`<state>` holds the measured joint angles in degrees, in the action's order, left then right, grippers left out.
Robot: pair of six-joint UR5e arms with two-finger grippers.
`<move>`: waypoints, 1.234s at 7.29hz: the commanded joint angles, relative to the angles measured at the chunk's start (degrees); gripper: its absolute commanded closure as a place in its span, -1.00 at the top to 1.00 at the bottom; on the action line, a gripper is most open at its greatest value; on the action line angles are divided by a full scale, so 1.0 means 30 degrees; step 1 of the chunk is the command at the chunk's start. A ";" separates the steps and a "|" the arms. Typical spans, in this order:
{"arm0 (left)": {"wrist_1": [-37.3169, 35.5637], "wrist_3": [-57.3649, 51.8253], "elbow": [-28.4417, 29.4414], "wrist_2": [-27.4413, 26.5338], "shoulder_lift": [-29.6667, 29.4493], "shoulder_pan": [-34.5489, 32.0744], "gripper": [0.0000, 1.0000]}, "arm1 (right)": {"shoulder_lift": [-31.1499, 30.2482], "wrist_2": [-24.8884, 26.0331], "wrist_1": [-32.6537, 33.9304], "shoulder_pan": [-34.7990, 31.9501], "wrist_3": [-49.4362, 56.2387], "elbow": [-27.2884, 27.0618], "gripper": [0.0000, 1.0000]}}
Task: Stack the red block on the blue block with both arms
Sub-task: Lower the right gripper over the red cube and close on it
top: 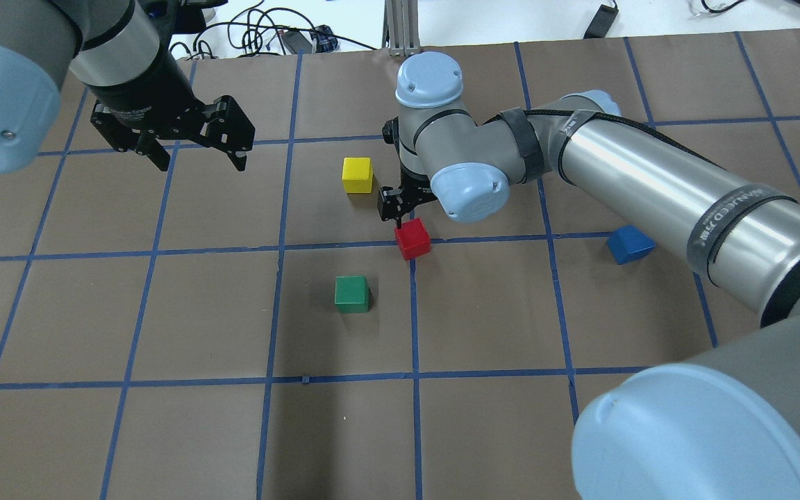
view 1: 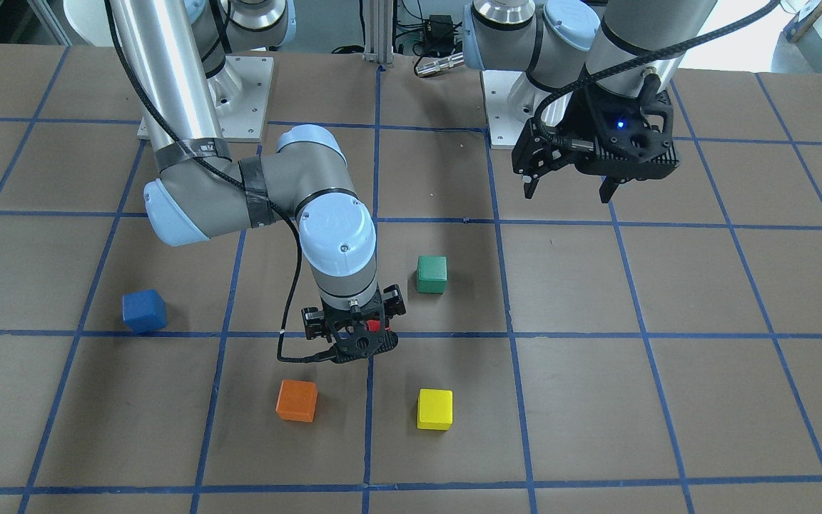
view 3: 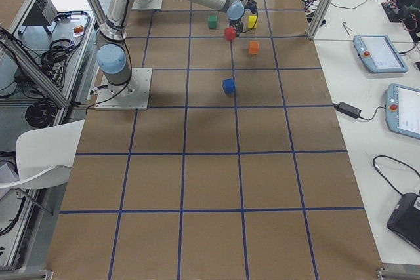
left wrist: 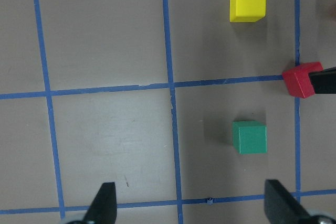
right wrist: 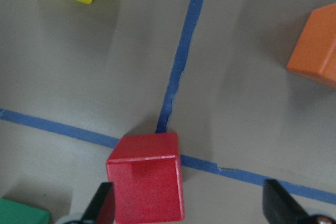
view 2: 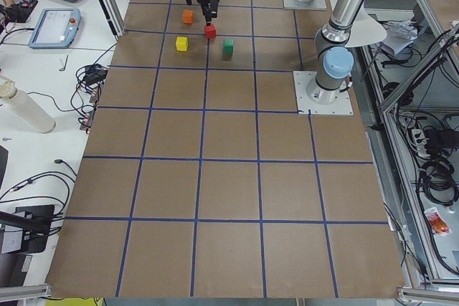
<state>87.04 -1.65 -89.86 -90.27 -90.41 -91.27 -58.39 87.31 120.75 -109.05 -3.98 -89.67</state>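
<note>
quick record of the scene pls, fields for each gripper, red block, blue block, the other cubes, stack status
left gripper: open, empty, hovers above the table, off to the side of the cubes
right gripper: open, low, above the red block
red block: on the table, not clamped
blue block: on the table, apart, nothing on it
other cubes: green cube, yellow cube, orange cube, each alone
stack: not yet made

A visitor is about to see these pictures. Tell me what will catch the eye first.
The right gripper hangs open, low over the red block. That block sits at a crossing of blue tape lines, with a green cube, a yellow cube and an orange cube around it. The blue block lies alone off to the robot's right, and the left gripper hangs open, high on the robot's left.
</note>
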 commanded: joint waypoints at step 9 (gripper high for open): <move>-0.0243 -0.0007 -0.0221 -0.0055 0.0107 -0.0018 1.00 | 0.0244 -0.1095 -0.0259 -0.0300 0.0006 -0.1162 0.91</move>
<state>86.32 -1.67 -90.52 -90.43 -90.09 -91.32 -57.69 83.94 119.54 -109.93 -4.15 -92.24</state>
